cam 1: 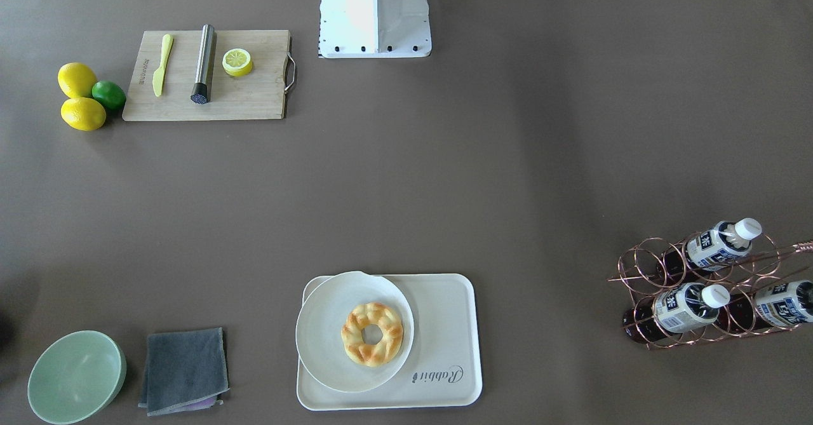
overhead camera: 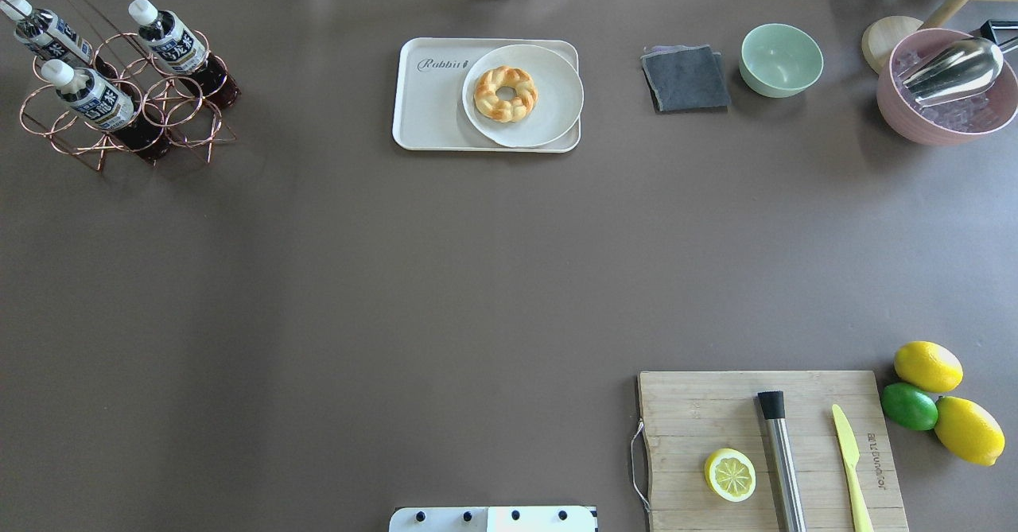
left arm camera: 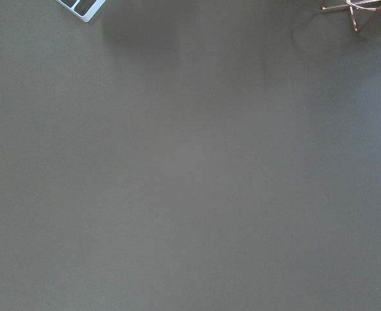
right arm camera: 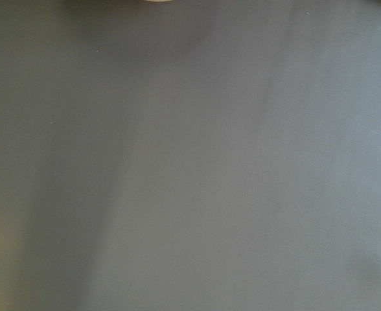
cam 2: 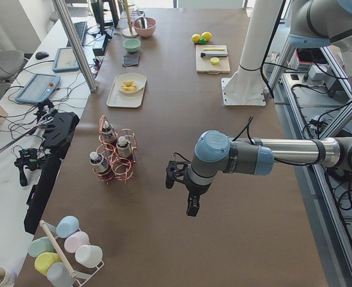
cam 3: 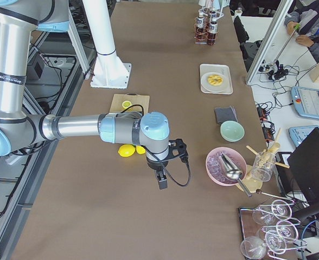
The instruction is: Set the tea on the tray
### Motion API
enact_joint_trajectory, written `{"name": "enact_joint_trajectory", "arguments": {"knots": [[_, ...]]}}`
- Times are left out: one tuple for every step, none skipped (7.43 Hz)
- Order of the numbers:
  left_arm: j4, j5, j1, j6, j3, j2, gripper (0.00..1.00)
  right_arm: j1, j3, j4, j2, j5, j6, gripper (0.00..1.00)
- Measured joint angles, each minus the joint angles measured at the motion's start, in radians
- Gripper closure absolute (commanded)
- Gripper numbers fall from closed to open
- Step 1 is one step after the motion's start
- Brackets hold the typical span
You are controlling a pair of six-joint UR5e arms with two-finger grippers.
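Note:
Three tea bottles (overhead camera: 87, 95) with white caps stand upright in a copper wire rack (overhead camera: 171, 118) at the table's far left corner; they also show in the front view (cam 1: 689, 307). The cream tray (overhead camera: 433, 110) with the "Rabbit" logo sits at the far middle. My left gripper (cam 2: 192, 209) hangs over bare table beside the rack, seen only in the left side view. My right gripper (cam 3: 162, 183) hangs over bare table near the lemons, seen only in the right side view. I cannot tell whether either is open or shut.
A white plate (overhead camera: 553, 110) with a donut (overhead camera: 505, 93) covers the tray's right half. A grey cloth (overhead camera: 684, 79), green bowl (overhead camera: 781, 59) and pink ice bowl (overhead camera: 942, 91) stand to its right. A cutting board (overhead camera: 700, 413), lemons and a lime (overhead camera: 909, 405) lie near right.

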State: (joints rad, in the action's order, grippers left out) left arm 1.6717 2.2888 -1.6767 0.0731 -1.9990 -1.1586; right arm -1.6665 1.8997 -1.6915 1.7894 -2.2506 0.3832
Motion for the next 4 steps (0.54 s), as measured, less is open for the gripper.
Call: {"name": "enact_joint_trajectory", "arguments": {"knots": [[0.018,0.007,0.001,0.001,0.002,-0.001,0.02,-0.002,-0.001,-0.004,0.002,-0.002,0.0,0.0],[0.033,0.046,0.003,-0.018,0.004,-0.007,0.03,-0.003,0.0,-0.005,0.002,-0.002,0.0,0.01],[0.045,0.077,0.008,-0.071,0.005,-0.031,0.04,-0.003,0.002,-0.001,0.004,-0.003,0.0,0.0],[0.085,0.099,0.025,-0.123,0.004,-0.055,0.04,-0.002,0.002,0.001,0.005,-0.009,0.0,0.0]]}}
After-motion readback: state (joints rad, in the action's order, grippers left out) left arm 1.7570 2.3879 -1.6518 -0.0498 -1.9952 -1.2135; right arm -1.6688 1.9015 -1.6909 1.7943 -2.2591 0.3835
